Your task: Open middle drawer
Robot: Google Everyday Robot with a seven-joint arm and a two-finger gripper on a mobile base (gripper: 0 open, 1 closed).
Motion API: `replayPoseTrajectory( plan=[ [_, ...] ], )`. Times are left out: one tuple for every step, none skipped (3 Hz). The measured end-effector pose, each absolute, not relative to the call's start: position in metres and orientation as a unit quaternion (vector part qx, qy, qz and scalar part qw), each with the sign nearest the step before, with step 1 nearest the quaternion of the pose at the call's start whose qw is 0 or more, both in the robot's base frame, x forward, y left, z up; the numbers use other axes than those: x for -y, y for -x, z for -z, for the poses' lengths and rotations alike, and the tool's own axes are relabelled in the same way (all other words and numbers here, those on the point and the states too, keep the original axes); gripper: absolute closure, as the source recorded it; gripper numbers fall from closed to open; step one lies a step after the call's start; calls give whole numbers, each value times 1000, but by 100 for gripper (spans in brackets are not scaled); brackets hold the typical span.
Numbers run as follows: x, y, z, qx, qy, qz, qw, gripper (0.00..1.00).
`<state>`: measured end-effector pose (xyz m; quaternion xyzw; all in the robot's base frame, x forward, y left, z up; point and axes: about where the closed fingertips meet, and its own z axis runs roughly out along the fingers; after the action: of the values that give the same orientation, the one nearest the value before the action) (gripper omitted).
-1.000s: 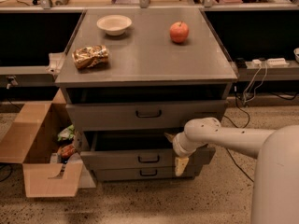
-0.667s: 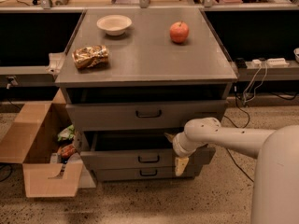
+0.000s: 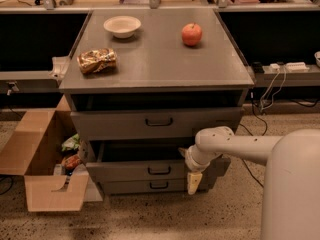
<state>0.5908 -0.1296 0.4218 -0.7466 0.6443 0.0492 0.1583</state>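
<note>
The robot's pale body point(image 3: 292, 184) is seen nearest, at the lower right, with its arm point(image 3: 240, 146) stretched leftward toward a grey cabinet point(image 3: 235, 86). The gripper point(image 3: 193, 182) is pointed downward at the right end of the middle drawer point(image 3: 125, 170), against or just in front of its face; it is wide open. The middle drawer is found between a taller top drawer point(image 3: 115, 124) and a slim bottom drawer point(image 3: 125, 186). It stands out from the cabinet, so a dark strip of its interior is exposed above its front. Its black handle point(image 3: 159, 170) is left ungrasped, to the left of the gripper. An open cardboard box point(image 3: 30, 149) with packets inside is set on the floor at the cabinet's left. On the cabinet's top, a snack bag point(image 3: 97, 60) is placed near the left edge; farther back, an apple point(image 3: 192, 34) and a white bowl point(image 3: 122, 26) are set well apart.
</note>
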Motion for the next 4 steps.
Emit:
replayPoseTrajectory(
  plan=[
    [133, -573, -414, -671, 727, -65, 131, 16],
    [134, -559, -409, -686, 715, -78, 114, 39],
    [134, -553, -416, -690, 710, -81, 117, 61],
    [134, -554, -421, -690, 710, -81, 117, 85]
  ],
)
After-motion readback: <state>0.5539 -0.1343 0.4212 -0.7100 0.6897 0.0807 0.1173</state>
